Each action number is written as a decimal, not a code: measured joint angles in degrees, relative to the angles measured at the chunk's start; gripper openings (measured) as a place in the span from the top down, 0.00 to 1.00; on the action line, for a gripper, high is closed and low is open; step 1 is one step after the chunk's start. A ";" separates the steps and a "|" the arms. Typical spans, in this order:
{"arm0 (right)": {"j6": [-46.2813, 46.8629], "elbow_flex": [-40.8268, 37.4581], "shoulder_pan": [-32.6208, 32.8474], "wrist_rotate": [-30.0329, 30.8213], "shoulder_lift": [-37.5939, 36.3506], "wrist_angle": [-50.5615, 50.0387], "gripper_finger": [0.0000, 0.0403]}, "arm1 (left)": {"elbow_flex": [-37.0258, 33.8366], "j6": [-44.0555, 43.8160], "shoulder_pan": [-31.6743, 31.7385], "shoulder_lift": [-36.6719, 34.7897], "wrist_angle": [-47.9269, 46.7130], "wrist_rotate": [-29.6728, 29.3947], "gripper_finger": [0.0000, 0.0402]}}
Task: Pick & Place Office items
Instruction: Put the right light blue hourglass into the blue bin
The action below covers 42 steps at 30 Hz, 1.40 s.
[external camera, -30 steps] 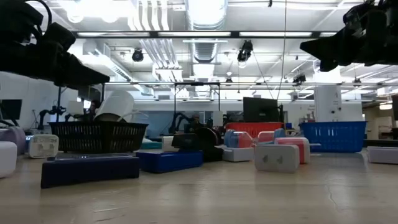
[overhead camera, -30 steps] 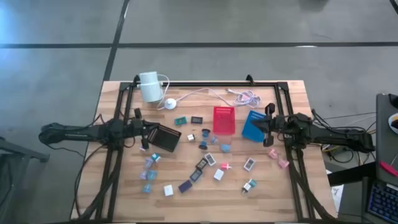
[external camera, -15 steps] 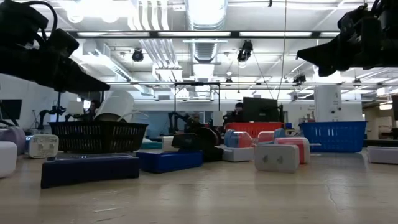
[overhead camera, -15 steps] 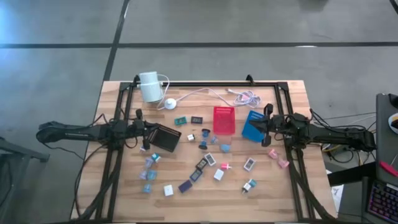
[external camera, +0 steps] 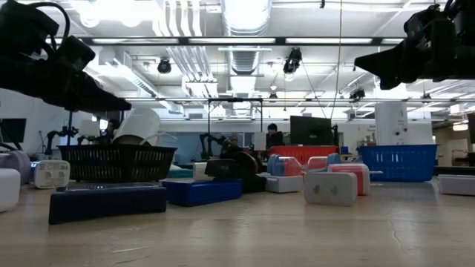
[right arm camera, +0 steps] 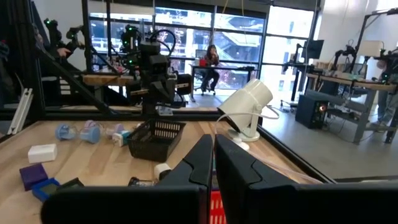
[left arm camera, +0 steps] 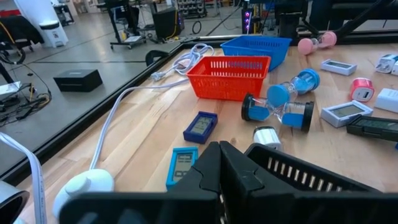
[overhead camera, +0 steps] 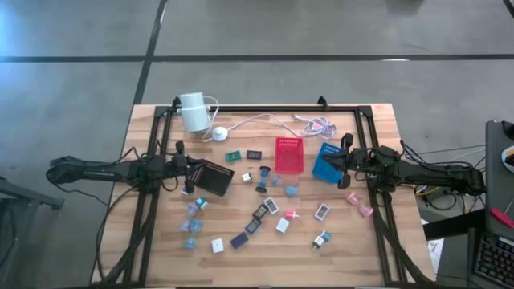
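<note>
While the office items (overhead camera: 265,210) are scattered across the desk's (overhead camera: 377,249) middle, the left gripper (overhead camera: 190,172) and right gripper (overhead camera: 340,163) are held clenched empty near its side edges.

Three trays are counted — one black (overhead camera: 212,177), one red (overhead camera: 289,155), one blue (overhead camera: 326,161) — plus roughly two dozen small office items (overhead camera: 259,213).
</note>
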 joint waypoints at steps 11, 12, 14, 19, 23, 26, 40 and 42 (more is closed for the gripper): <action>6.83 4.39 0.02 1.67 8.15 -1.30 0.97 | 0.00 -0.64 0.00 0.14 0.22 -0.50 0.99; 6.22 5.59 0.07 1.80 10.16 -1.34 0.97 | 0.00 -0.75 0.00 0.14 0.22 -0.44 0.99; 5.96 8.35 0.49 2.86 14.42 -2.54 0.97 | 0.00 -0.79 0.00 0.14 0.23 -0.32 0.99; 8.57 19.86 1.07 3.17 24.96 -16.56 0.97 | 0.00 -0.79 0.00 0.14 0.30 -0.20 0.99; 10.80 28.68 2.47 4.59 33.53 -27.43 0.97 | 0.00 -1.43 0.00 0.14 0.47 -0.17 0.99; 12.70 34.83 5.26 4.57 39.39 -34.22 0.97 | 0.00 -0.45 0.00 0.05 0.48 -0.15 0.99; 31.47 59.10 22.99 11.74 63.48 -60.31 0.66 | 0.54 -0.87 0.00 0.10 0.78 0.02 0.99; 35.20 62.53 23.97 13.17 66.94 -64.38 0.58 | 0.52 -1.96 0.00 0.12 0.70 0.02 0.99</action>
